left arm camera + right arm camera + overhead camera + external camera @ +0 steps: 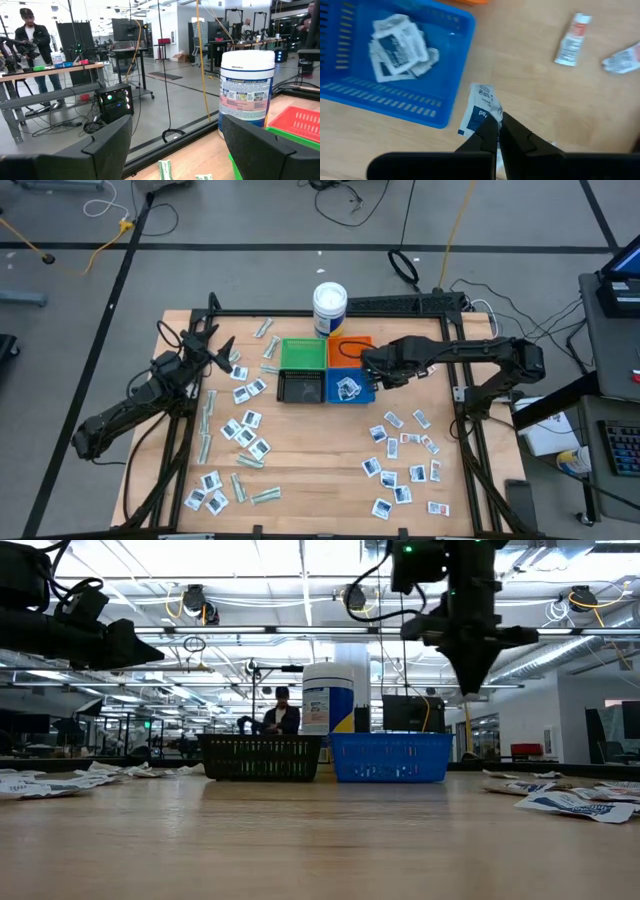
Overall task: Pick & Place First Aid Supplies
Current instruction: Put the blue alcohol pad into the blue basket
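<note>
1. The right gripper (496, 120) hangs above the counter (320, 470) just beside the blue bin (350, 387), on the bin's right-edge side. Its fingers (520, 135) are pressed together on a white sachet with blue print (480, 112), which hangs from the tips with the wood of the counter showing below it.
2. In the low view the right gripper (470, 665) points straight down, raised well above the blue bin (390, 757).
3. Inside the blue bin lies a small heap of white sachets with dark print (400, 45).
4. The left gripper (215, 350) is held over the counter's left side, toward the far edge. Its fingers (107, 145) are spread wide with nothing between them.
5. The first aid supplies lie in two scatters. One group of white sachets and pale-green strips (235, 450) covers the left half of the counter from the far edge down to the near edge. A second group of white sachets (405, 465), some with red print, lies in the near right part.
6. A few pale-green strips (265, 330) rest near the far edge, beside the green bin (303, 353).
7. The green bin, orange bin (350, 346), black bin (298, 387) and blue bin stand together as a square block in the middle of the counter, toward the far edge.
8. A white tub with a blue label (330, 308) stands upright at the far edge, just behind the bins.
9. A person (32, 45) stands at a bench in the room beyond the counter.
</note>
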Motion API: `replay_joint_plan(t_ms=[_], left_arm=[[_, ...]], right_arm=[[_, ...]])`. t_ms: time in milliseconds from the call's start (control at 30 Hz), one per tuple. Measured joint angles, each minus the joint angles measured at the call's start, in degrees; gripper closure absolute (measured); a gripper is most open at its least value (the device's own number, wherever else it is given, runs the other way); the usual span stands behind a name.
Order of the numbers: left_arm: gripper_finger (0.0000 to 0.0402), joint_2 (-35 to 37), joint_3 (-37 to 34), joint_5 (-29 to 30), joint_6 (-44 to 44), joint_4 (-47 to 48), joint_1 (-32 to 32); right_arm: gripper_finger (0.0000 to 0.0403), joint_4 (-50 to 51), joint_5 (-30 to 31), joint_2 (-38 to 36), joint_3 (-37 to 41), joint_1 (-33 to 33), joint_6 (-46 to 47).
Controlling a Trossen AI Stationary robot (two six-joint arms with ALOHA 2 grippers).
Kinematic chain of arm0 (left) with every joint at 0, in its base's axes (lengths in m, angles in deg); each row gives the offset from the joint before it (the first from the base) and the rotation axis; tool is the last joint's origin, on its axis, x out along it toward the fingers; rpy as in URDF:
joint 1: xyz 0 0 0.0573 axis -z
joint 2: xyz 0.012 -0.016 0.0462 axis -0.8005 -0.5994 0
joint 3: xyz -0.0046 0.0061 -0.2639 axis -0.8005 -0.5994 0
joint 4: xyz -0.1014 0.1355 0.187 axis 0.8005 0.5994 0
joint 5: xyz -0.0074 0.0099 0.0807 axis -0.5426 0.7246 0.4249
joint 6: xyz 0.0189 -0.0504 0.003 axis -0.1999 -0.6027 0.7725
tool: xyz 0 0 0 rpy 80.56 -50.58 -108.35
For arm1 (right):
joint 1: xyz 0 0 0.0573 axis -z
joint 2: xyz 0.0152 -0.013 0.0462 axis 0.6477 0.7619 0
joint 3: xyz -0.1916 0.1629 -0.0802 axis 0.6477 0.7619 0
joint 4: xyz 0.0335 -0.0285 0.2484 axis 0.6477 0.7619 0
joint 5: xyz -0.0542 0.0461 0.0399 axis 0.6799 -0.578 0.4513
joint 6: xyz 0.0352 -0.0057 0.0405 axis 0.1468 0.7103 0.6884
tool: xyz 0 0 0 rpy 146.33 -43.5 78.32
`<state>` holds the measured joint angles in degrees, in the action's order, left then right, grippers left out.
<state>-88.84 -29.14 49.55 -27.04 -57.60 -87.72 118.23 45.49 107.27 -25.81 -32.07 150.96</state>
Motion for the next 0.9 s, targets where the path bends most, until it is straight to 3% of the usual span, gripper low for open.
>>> replay_joint_plan(t_ms=[567, 900], left_arm=[[0.0094, 0.01, -0.01, 0.0, -0.02, 0.0, 0.01], [0.0094, 0.0, -0.02, 0.01, -0.01, 0.0, 0.02]], right_arm=[[0.0403, 4.86, -0.19, 17.29, -24.91, -0.02, -3.69], [0.0403, 3.43, -0.09, 22.77, -25.85, -0.02, -4.93]])
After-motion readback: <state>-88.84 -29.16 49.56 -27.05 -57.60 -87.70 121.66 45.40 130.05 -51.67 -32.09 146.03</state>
